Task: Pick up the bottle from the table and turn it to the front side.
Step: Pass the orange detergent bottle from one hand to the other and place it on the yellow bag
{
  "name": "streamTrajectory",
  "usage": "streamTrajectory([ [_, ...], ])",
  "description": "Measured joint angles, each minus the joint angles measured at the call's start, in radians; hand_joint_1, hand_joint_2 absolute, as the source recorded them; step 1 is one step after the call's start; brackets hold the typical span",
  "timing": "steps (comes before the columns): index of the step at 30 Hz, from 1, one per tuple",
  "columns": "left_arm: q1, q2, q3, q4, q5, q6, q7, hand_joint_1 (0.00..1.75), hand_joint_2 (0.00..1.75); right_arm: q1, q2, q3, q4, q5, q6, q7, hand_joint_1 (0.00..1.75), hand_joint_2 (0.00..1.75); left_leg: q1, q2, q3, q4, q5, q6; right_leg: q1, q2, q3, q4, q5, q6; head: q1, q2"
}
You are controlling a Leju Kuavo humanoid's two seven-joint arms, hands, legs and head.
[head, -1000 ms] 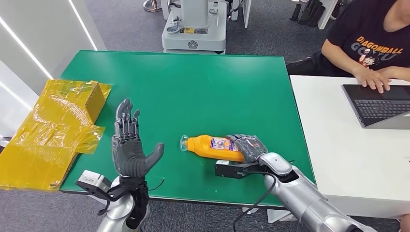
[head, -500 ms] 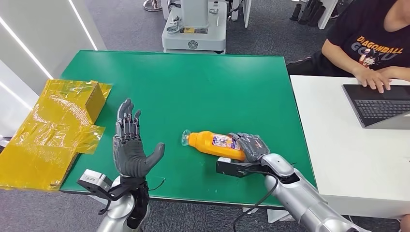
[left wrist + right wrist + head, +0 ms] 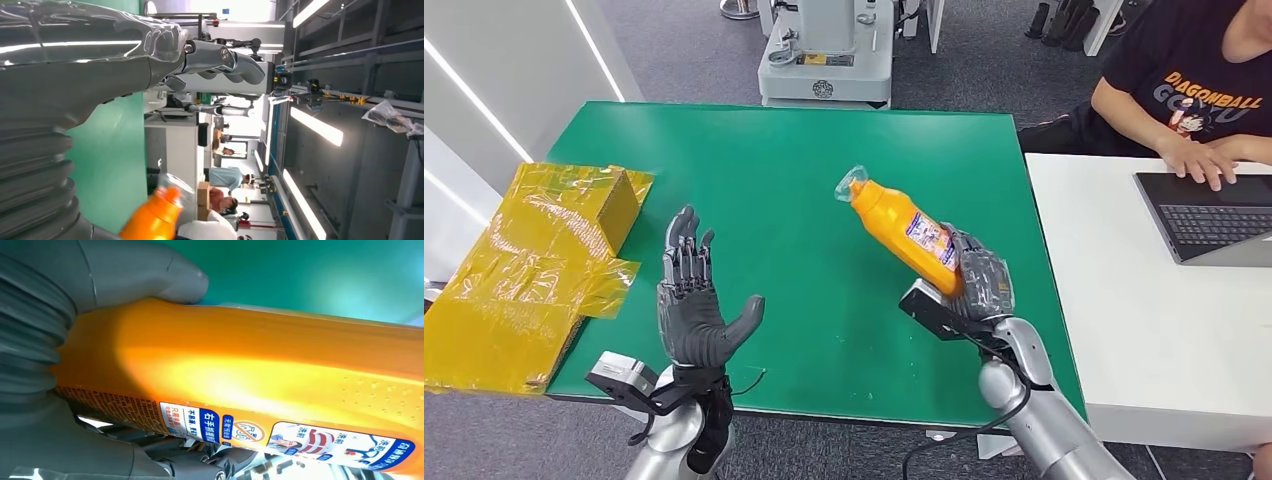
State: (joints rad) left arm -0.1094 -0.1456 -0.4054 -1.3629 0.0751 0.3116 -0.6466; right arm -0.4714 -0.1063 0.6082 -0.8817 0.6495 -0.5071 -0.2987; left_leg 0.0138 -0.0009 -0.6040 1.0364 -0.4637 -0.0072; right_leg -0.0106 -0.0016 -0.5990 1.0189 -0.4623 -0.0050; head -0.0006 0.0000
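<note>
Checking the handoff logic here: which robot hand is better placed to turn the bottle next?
Right. The right robot hand already grips the bottle by its base, lifted off the table. The left robot hand is open, apart from it.

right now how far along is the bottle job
Pickup looks done: the right hand grips the orange bottle by its lower end, clear of the green table, tilted with its cap up and away. In hand: the turn. Whether the front side now faces forward I cannot tell. The left hand is raised, holding nothing.
</note>
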Motion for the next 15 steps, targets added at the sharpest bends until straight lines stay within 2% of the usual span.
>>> streamTrajectory([
  [4,0.0,0.0,0.0,0.01,0.016,0.005,-0.001,0.0,1.75,0.022,0.007,-0.031,-0.029,-0.036,-0.093,-0.071,1.75,1.75,0.0,0.0,0.0,0.0,0.0,0.0,0.0,0.0,0.0,0.0,0.0,0.0,0.0,0.0],
  [9,-0.001,0.0,0.0,0.025,0.034,-0.005,0.002,0.0,1.75,0.049,0.01,-0.038,-0.074,-0.058,-0.158,-0.139,1.75,1.75,0.0,0.0,0.0,0.0,0.0,0.0,0.0,0.0,0.0,0.0,0.0,0.0,0.0,0.0],
  [15,-0.004,-0.005,0.0,0.047,0.09,-0.064,0.029,0.0,1.75,0.072,0.017,-0.032,-0.131,-0.059,-0.182,-0.207,1.75,1.75,0.0,0.0,0.0,0.0,0.0,0.0,0.0,0.0,0.0,0.0,0.0,0.0,0.0,0.0],
])
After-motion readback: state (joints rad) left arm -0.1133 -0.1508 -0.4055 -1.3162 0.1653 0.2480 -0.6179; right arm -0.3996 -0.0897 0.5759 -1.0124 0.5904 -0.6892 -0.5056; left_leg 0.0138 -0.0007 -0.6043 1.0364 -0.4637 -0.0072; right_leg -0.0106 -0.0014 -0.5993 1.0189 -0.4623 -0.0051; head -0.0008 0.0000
